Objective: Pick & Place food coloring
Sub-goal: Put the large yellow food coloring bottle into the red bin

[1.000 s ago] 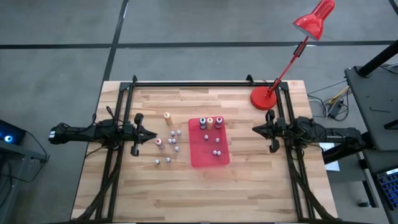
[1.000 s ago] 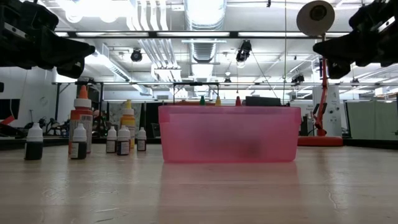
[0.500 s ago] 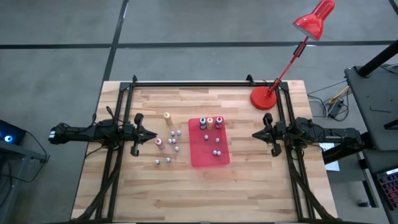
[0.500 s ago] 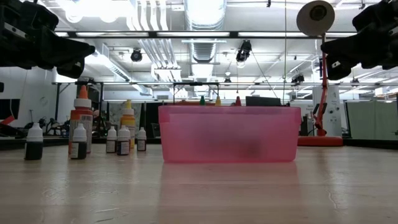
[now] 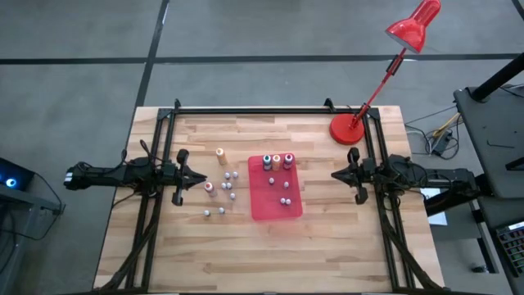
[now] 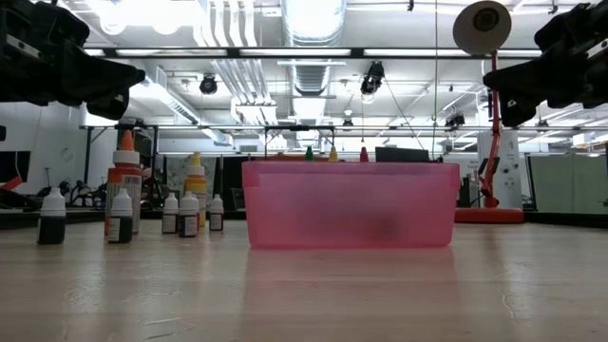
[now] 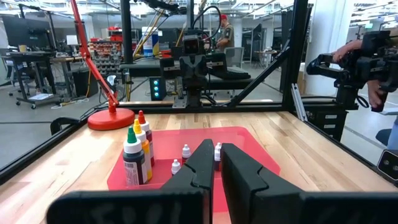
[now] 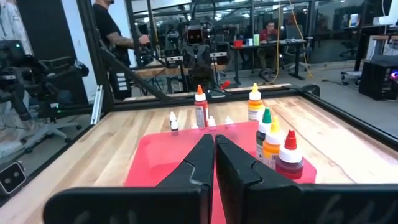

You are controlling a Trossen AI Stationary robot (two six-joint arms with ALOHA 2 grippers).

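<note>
Presently:
- Food coloring (image 5: 222,189): small bottles, all upright, caps up; a loose cluster on the table (image 5: 327,238) left of the red tray (image 5: 274,205), others inside it.
- Left hand (image 5: 200,176): closed, empty, beside the cluster.
- Right hand (image 5: 336,173): closed, empty, right of the tray.

Through the right wrist view we see the right gripper (image 8: 214,163) closed to the right of the red tray (image 8: 161,158); three food coloring bottles (image 8: 274,147) stand inside, more on the table (image 8: 118,140) beyond.
</note>
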